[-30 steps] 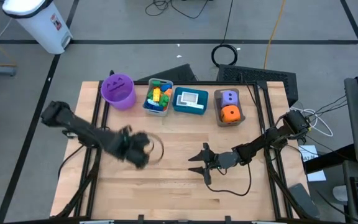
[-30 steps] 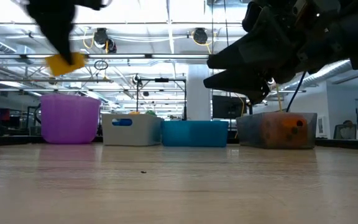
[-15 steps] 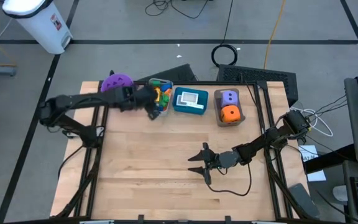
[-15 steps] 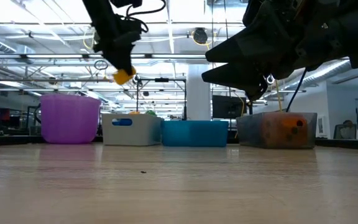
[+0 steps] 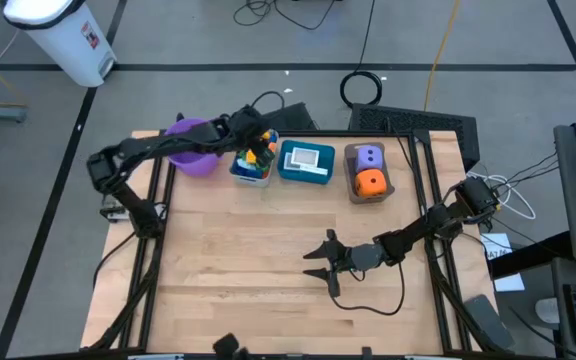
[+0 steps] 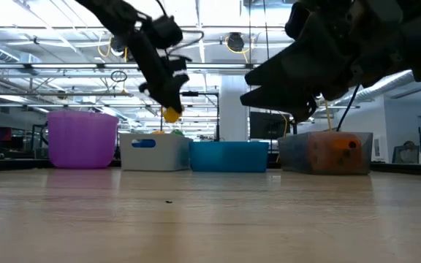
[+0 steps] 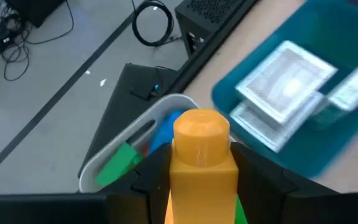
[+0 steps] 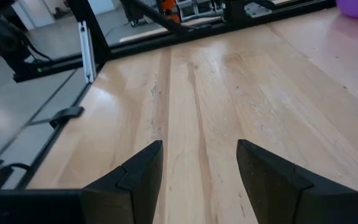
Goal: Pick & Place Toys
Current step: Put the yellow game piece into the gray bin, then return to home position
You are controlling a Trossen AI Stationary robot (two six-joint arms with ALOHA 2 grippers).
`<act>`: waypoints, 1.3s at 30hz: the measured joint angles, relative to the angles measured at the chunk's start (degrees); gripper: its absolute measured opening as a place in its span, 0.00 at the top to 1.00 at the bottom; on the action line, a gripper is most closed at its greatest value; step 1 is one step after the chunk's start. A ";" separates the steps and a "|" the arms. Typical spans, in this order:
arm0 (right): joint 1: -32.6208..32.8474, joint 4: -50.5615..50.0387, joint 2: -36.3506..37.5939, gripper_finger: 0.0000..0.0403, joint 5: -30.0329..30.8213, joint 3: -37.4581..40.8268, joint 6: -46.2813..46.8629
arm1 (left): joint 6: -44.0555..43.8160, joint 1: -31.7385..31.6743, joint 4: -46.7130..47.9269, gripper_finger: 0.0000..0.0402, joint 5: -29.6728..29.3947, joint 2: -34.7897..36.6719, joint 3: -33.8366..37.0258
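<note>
Grey floor with cables is surrounding my wooden table [image 5: 268,260], and along its far edge four containers are sitting in a row: a purple bucket [image 5: 190,155], a grey bin [image 5: 251,170], a teal bin [image 5: 308,163] and a brown bin [image 5: 370,180].

My left tool [image 5: 251,140] is hanging above the grey bin, pinching a yellow-orange brick [image 7: 201,163] between its fingers [image 7: 261,180]. The left wrist view is showing that brick upright with its round stud on top, and under it the grey bin's rim with a green brick [image 7: 118,164] and a blue brick [image 7: 166,129] inside. From above, the same bin is showing as a heap of mixed coloured bricks (I cannot count them). White cards [image 7: 288,84] are lying in the teal bin. A purple die [image 5: 369,156] and an orange die [image 5: 370,182] are filling the brown bin.

From table height the bins are mostly hiding their contents; an orange glow is showing through the brown one's wall. The bucket's inside is partly covered by my left arm.

My right tool [image 5: 315,260] is waiting low over the middle of the table, its fingers spread and holding nothing.
</note>
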State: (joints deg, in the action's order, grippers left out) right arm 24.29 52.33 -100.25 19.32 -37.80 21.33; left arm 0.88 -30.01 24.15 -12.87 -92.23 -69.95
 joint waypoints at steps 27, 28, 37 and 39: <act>-5.13 -4.88 2.89 0.51 -0.07 0.04 -13.60 | 5.55 -7.78 -7.00 0.28 24.03 4.23 -2.59; -5.20 -5.83 4.04 0.51 -0.06 0.04 -15.21 | 5.67 -7.75 -7.82 0.28 27.11 6.18 -2.03; -7.91 -20.02 22.72 0.51 0.00 0.04 -24.80 | 6.13 -8.53 -10.45 0.33 40.61 26.93 6.72; -8.91 -26.03 28.67 0.51 0.00 0.04 -27.09 | 5.62 -8.53 -14.00 0.34 42.56 32.07 11.18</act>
State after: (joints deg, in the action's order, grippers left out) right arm 15.38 26.30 -71.57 19.32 -37.76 -5.76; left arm 6.50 -38.54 10.15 29.69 -60.15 -58.77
